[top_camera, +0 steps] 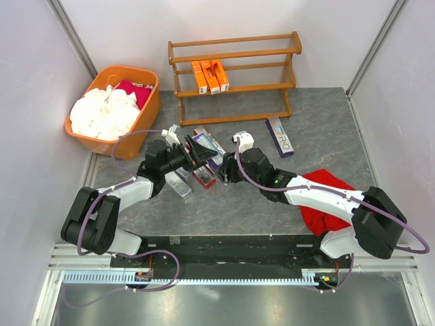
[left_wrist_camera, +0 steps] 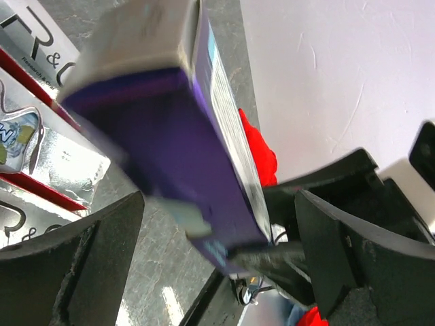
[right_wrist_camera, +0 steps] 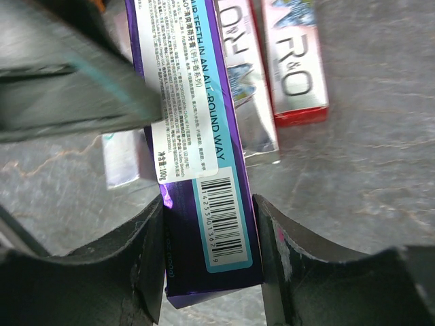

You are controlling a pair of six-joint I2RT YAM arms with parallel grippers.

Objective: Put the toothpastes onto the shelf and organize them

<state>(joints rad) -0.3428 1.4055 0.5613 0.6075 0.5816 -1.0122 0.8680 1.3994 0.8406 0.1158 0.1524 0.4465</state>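
The wooden shelf [top_camera: 234, 71] stands at the back with three orange toothpastes [top_camera: 209, 75] on its middle tier. Several red-and-silver and silver toothpastes [top_camera: 197, 173] lie piled in front of it, also seen in the right wrist view [right_wrist_camera: 292, 61]. One purple-and-white carton [top_camera: 279, 136] lies by the shelf's right foot. My right gripper [top_camera: 225, 168] [right_wrist_camera: 207, 258] is shut on the barcode end of a purple carton [right_wrist_camera: 197, 136] [top_camera: 207, 148], held over the pile. My left gripper [top_camera: 197, 155] [left_wrist_camera: 217, 231] is open, its fingers [left_wrist_camera: 75, 272] wide on either side of that carton [left_wrist_camera: 170, 136].
An orange plastic tub [top_camera: 146, 125] with white and red cloths stands at the back left. A red cloth [top_camera: 326, 197] lies under my right arm. Booth walls close in the table on the left, the right and behind the shelf.
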